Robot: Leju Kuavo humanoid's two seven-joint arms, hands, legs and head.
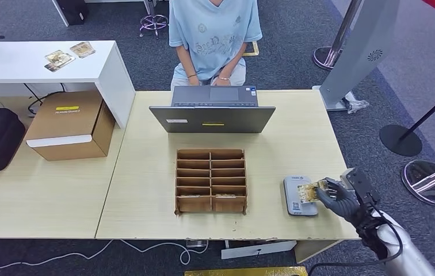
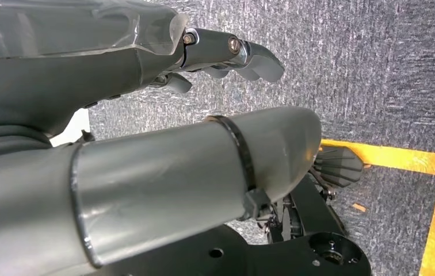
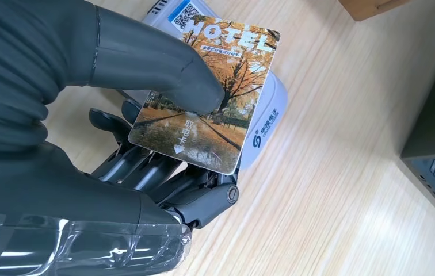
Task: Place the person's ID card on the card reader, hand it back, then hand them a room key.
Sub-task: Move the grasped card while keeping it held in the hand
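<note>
At the right side of the table (image 1: pixel 146 144), near the front edge, the right hand (image 1: pixel 337 196) holds a card (image 3: pixel 206 115) w/ its thumb on top and fingers below. The card has autumn trees and the word HOTEL on it. It sits just over the card reader (image 1: pixel 300 195), a small grey box w/ a QR code. Can't tell if the card touches the reader or hangs a bit above it.

The left hand (image 2: pixel 226 54) hangs down by the floor w/ fingers a bit curled and nothing in them.

A person (image 1: pixel 214 34) sits on the far side, behind an open laptop (image 1: pixel 212 112). A wooden rack (image 1: pixel 210 181) w/ many slots stands in the middle, left of the reader.

How far: looks like the reader step, so early on. The card is at the reader but not let go. Still to do, I think: give the card back to the person, then get a room key and hand it over. Can't see any keys in the rack slots from here.
</note>
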